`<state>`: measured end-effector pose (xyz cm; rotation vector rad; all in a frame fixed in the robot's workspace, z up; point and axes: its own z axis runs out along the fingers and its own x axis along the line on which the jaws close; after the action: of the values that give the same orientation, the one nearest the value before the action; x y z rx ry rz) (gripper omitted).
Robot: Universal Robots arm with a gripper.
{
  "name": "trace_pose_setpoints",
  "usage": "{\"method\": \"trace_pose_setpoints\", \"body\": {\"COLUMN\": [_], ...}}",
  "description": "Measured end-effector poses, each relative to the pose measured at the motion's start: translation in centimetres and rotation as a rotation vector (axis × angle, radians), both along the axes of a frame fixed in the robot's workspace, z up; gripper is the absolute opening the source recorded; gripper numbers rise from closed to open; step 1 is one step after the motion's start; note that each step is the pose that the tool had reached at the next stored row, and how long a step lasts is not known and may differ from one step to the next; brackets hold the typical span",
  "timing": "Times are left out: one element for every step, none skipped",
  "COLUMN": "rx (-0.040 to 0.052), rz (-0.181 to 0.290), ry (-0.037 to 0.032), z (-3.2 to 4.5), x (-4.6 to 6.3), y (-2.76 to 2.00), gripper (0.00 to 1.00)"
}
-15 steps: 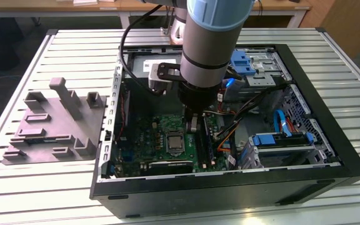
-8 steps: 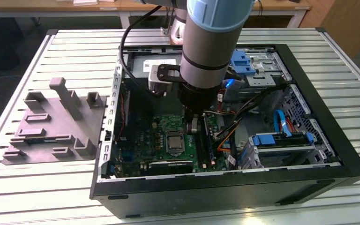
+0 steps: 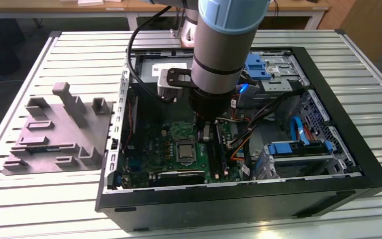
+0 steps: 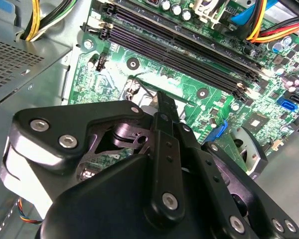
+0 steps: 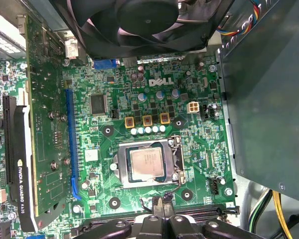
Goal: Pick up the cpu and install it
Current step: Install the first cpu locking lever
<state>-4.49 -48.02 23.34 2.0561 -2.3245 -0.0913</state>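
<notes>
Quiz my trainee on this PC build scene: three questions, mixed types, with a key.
1. True or false: the cpu already lies inside the motherboard socket.
2. In the exterior view, the grey fixture sits: A) on the table at the exterior view's left of the computer case; B) inside the case; C) on top of the arm.
3. Fill in: the plastic drive-bay clips are ____ in colour.

Key: 1 true; 2 A; 3 blue.

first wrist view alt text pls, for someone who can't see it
A silvery cpu sits in the metal-framed socket of a green motherboard, with the gripper close beside the socket. A black fan hangs over the board's far side, and a graphics card stands in a blue slot.
</notes>
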Motion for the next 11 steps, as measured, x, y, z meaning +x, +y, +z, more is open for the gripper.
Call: {"method": "trace_pose_setpoints", "body": {"rx": [0.0,-0.0001,0.0,0.0001,0.0,0.0002,-0.0004,-0.0013,-0.0024,-0.0044,-0.0071], "rz": [0.0,0.0,0.001,0.003,0.009,0.017,0.022,0.025,0.027,0.029,0.03], "ry": [0.0,0.0,-0.0001,-0.0001,-0.0001,-0.0002,-0.0002,0.0,-0.0001,-0.0001,-0.0001], "z": [0.0,0.0,0.0,0.0,-0.01,-0.02,-0.02,-0.02,-0.04,-0.05,-0.06], "x": [0.0,0.0,-0.02,-0.08,-0.1,-0.11,-0.15,-0.18,-0.19,-0.2,-0.21], "y": [0.0,0.0,-0.02,-0.05,-0.08,-0.1,-0.12,-0.17,-0.2,-0.24,-0.28], "gripper": [0.11,0.11,0.11,0.11,0.11,0.11,0.11,0.11,0.11,0.11,0.11]}}
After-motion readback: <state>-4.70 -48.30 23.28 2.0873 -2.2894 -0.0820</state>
